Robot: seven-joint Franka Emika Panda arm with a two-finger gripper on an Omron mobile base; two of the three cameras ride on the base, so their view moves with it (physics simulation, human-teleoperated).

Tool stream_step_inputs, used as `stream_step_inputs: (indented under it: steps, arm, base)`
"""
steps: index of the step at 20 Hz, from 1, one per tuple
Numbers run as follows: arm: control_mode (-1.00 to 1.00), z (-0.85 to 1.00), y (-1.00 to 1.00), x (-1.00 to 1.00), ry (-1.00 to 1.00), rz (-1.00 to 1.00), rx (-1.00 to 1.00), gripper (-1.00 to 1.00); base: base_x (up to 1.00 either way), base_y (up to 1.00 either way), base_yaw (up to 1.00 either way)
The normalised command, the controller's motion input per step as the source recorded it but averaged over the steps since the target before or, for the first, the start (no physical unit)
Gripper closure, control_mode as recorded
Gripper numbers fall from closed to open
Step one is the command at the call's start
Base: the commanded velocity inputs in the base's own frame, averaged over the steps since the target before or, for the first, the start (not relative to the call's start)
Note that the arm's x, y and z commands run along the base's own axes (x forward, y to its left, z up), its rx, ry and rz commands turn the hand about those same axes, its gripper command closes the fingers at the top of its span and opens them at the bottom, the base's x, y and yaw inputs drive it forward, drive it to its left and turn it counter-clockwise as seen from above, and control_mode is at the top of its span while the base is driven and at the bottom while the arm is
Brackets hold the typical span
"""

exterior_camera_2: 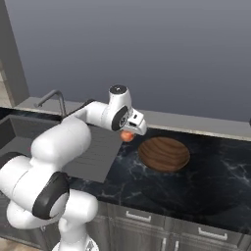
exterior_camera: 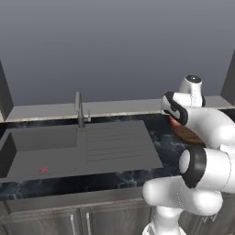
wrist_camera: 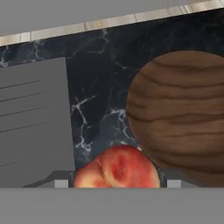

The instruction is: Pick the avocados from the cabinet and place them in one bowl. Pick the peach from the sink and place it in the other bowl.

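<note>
My gripper (exterior_camera_2: 129, 133) is shut on the peach (exterior_camera_2: 127, 137), a small orange-red fruit, and holds it in the air above the black marble counter, just left of a round brown wood-grain bowl (exterior_camera_2: 164, 153). In the hand view the peach (wrist_camera: 117, 168) sits between my fingertips, and the bowl (wrist_camera: 183, 109) lies ahead to the right. The arm hides most of the bowl (exterior_camera: 186, 133) in the left base view. The dark grey sink (exterior_camera: 41, 147) with its ridged drainboard (exterior_camera: 114, 142) lies to the left. The avocados are out of view.
A thin grey faucet (exterior_camera: 79, 109) stands behind the sink. A small reddish spot (exterior_camera: 43, 170) marks the basin floor. A pale ledge (exterior_camera_2: 196, 122) runs along the wall behind the counter. Tall grey panels (exterior_camera: 4, 96) rise at the sides. Drawer fronts (exterior_camera_2: 162, 230) run below the counter.
</note>
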Motion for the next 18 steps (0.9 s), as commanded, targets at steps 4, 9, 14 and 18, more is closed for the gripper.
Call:
stream_step_inputs:
  steps: [4, 9, 14, 18]
  arm:
    - [-1.00, 0.00, -0.79, 0.77, 0.05, 0.00, 0.03, 1.00]
    - [-1.00, -0.09, -0.96, 0.22, 0.11, -0.05, 0.03, 1.00]
    - [-1.00, -0.22, -0.95, -0.07, 0.04, -0.12, 0.02, 1.00]
    - [-1.00, -0.65, -0.47, -0.43, -0.01, -0.13, 0.00, 1.00]
  base:
    - [0.00, 0.00, 0.00]
    - [0.00, 0.00, 0.00]
    - [0.00, 0.00, 0.00]
    - [0.00, 0.00, 0.00]
